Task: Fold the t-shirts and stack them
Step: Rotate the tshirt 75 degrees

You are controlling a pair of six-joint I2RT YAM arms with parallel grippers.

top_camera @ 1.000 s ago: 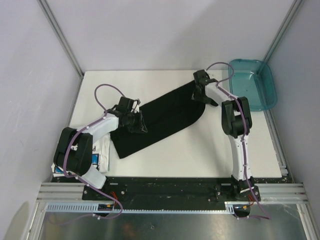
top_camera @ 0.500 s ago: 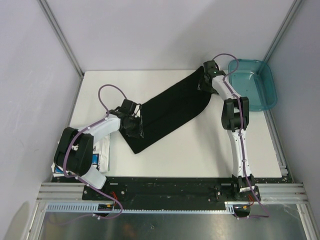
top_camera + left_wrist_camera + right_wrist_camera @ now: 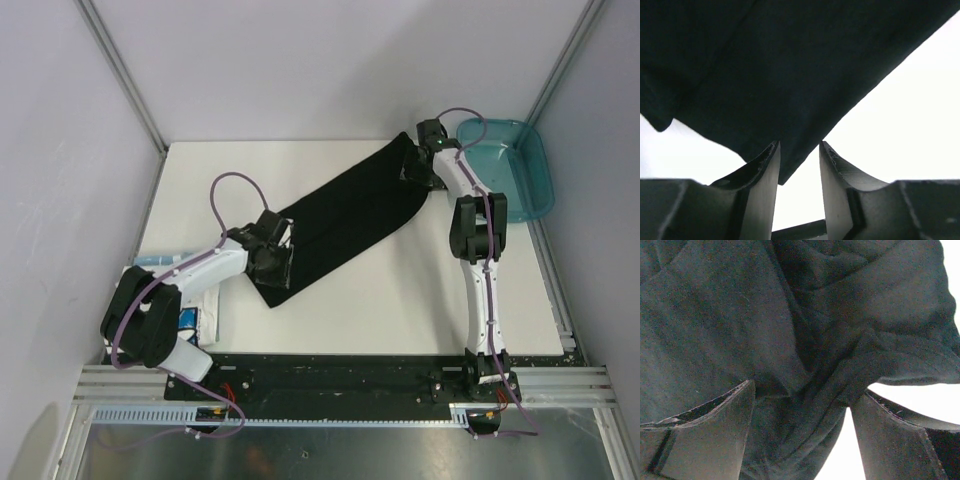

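Black t-shirt [image 3: 345,225] stretched further diagonally, left end effector [image 3: 799,146] parted narrowly, right end effector [image 3: 804,391] spread wide.

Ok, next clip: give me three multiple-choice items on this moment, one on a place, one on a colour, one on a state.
1. Where is the teal bin?
A) at the far right corner of the table
B) at the near left edge
C) on top of the shirt

2. What colour is the t-shirt lying diagonally across the table?
A) white
B) red
C) black

3. How do the right gripper's jaws stand?
A) shut tight
B) wide apart
C) hidden from every view

Answers:
1 A: the top view shows it by the far right corner, just past the right gripper.
2 C: a black band runs from the left gripper to the right one.
3 B: the right wrist view shows both fingers well apart over black cloth.
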